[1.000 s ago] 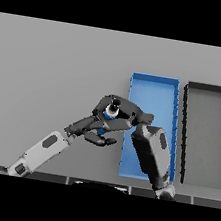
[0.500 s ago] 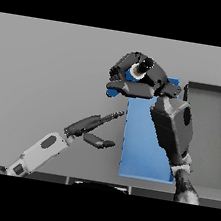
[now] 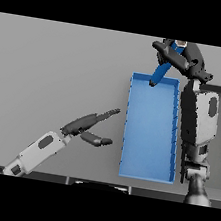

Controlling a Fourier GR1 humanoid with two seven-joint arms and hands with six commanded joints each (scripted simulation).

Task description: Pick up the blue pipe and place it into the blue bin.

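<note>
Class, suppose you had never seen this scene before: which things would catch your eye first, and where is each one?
First, the bright blue rectangular bin at centre right of the grey table. Next, the robot's right hand raised above the bin's far end, curled round a slanting blue pipe whose lower end hangs over that far rim. The left hand rests open at lower left, beside the bin.

Your right hand point(image 3: 184, 57) is raised at the far right, its fingers curled shut around a blue pipe point(image 3: 161, 71) that slants down and to the left from the grip. Your right forearm runs from the near right edge almost straight up to it. Your left hand point(image 3: 87, 125) sits at near centre-left, fingers straight and pointing right, thumb spread below, its forearm angling in from the near left.
</note>
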